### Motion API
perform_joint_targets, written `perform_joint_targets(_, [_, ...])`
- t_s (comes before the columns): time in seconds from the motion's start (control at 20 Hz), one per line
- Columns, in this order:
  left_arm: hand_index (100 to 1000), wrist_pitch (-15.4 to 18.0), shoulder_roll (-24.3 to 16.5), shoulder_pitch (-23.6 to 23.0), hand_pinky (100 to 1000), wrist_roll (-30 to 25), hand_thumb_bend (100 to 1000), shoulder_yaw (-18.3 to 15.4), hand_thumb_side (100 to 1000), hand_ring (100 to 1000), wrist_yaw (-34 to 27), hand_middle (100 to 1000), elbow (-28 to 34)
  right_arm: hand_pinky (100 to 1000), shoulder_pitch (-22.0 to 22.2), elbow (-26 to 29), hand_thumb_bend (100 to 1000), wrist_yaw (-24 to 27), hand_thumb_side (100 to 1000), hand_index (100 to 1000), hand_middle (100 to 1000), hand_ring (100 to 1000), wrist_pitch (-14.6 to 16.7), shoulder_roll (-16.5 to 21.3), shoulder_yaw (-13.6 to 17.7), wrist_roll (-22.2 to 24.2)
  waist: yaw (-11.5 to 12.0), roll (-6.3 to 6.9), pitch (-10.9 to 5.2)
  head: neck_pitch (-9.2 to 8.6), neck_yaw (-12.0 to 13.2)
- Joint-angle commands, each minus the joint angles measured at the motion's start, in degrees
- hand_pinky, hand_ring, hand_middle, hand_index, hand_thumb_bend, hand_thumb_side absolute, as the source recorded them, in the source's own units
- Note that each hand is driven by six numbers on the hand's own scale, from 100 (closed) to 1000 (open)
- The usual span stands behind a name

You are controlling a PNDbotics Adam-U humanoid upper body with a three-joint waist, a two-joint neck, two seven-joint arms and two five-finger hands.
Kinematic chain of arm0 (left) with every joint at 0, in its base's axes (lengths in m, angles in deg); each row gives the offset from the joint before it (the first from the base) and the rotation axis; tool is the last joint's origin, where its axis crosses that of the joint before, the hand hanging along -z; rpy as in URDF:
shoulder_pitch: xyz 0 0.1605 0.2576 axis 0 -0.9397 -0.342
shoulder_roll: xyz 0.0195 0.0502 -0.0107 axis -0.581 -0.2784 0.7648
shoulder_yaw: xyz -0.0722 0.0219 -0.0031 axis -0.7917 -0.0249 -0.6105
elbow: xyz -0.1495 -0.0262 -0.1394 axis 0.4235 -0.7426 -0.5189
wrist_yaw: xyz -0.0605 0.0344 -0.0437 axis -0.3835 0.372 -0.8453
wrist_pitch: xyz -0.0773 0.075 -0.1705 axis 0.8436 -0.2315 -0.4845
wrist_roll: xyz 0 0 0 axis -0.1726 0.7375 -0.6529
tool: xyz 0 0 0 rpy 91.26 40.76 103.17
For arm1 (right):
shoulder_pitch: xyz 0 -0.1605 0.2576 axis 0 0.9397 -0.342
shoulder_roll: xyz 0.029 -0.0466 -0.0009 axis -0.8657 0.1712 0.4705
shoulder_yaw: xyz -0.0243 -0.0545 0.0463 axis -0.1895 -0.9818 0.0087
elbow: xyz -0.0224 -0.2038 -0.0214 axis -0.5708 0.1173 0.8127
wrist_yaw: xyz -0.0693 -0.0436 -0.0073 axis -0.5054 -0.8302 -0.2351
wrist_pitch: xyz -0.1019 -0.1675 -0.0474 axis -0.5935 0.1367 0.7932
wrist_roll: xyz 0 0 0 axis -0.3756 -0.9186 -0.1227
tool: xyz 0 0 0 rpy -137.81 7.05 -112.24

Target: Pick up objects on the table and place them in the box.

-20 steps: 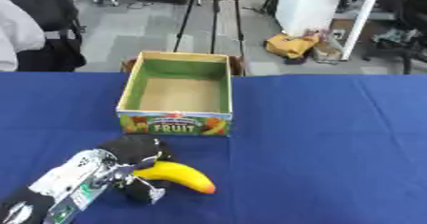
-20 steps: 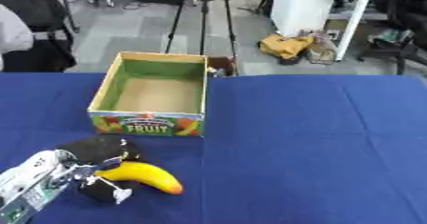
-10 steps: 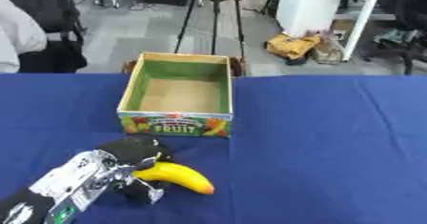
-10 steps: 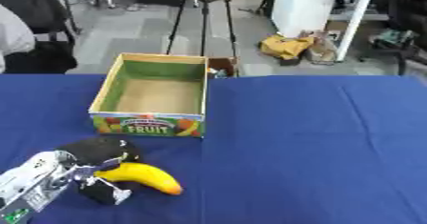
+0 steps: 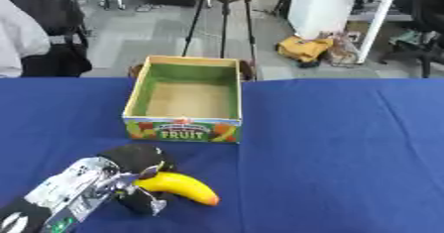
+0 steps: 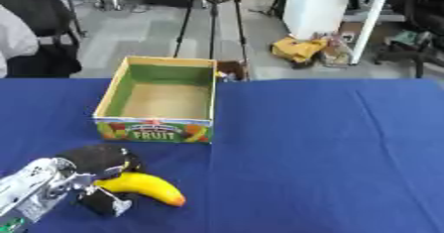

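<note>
One box [image 5: 184,130] labelled "FRUIT"

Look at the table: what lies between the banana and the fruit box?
Bare blue tablecloth and part of the left hand. In the left eye view, the banana, held in the left hand, sits short of the box, with cloth and part of that hand between them.

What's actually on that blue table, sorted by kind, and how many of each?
Bananas: 1, yellow, with the robot's left hand curled round its near end
Cardboard fruit boxes: 1, open and with nothing in it
Total: 2 things on the blue table
</note>
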Motion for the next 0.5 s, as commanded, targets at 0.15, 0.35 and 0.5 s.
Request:
perform_joint_targets(0.15, [764,-1.5,-1.9,1.1,325,-0.5,100,-0.9,360,573,-1.0,657,4.1,749,0.0,0.8,100,0.6,969,820,612,852,4.6,1.7,0.6,-4.8,0.1,0.07,-1.46,-0.31,-0.1])
perform_joint_targets(0.35, [753,-2.4,-2.6,1.3,315,-1.0,100,-1.3,355,563,-1.2,643,6.7,749,0.1,0.8,100,0.7,970,820,613,852,4.6,1.8,0.6,-4.9,0.2,0.13,-1.69,-0.34,-0.3])
perform_joint_targets(0.5, [749,-3.1,-3.1,1.4,312,-1.1,100,-1.7,347,559,-1.5,637,8.7,749,0.3,0.8,100,0.7,971,820,614,852,4.6,1.8,0.7,-4.9,0.3,0.17,-1.89,-0.18,-0.5])
